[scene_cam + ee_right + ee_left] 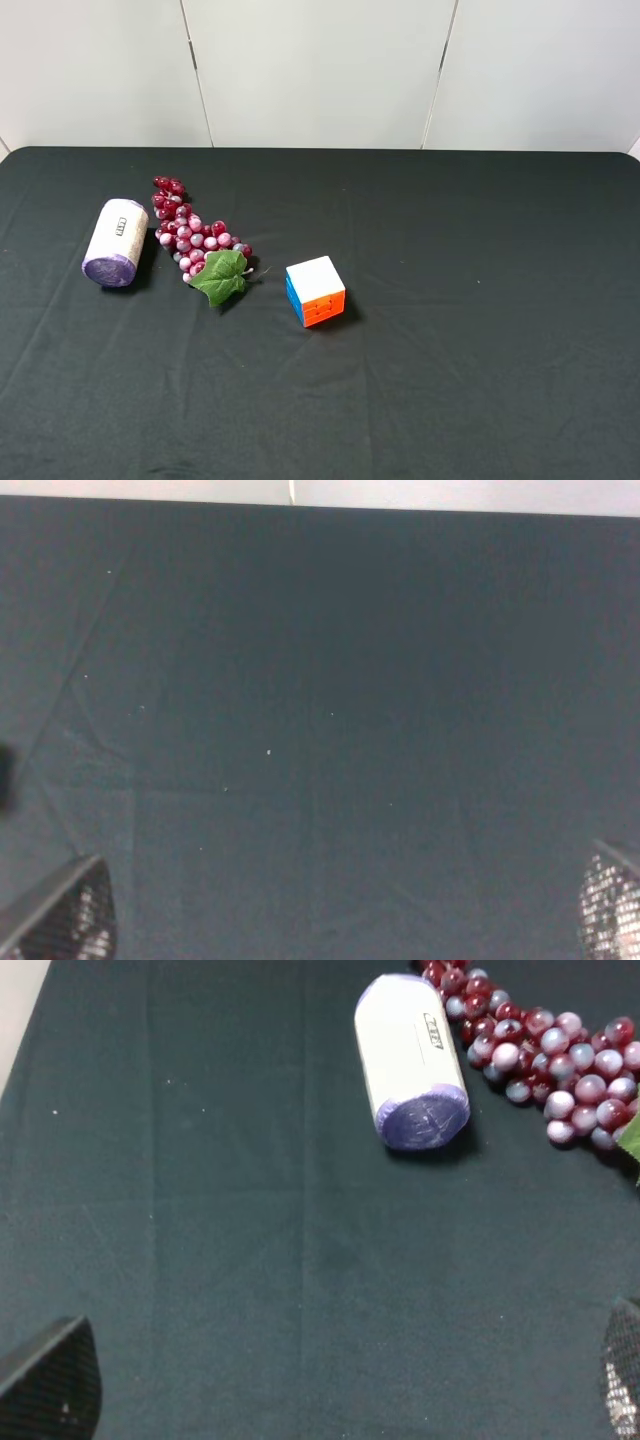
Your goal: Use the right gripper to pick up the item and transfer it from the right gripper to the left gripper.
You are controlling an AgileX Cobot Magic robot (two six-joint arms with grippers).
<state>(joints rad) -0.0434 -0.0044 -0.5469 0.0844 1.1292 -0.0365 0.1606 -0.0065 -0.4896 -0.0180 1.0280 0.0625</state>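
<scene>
Item: small cylinder, cream label with dark print, purple ends; lies on its side at the left of the dark table, just beside the grape bunch. Puzzle cube nearer centre. Left gripper and right gripper: fingers spread wide, holding nothing.

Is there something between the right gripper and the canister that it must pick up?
Yes. In the high view the canister lies on its side at far left, with the grapes close against its right side and the cube further right. The right gripper, coming from the right, must clear both.
</scene>
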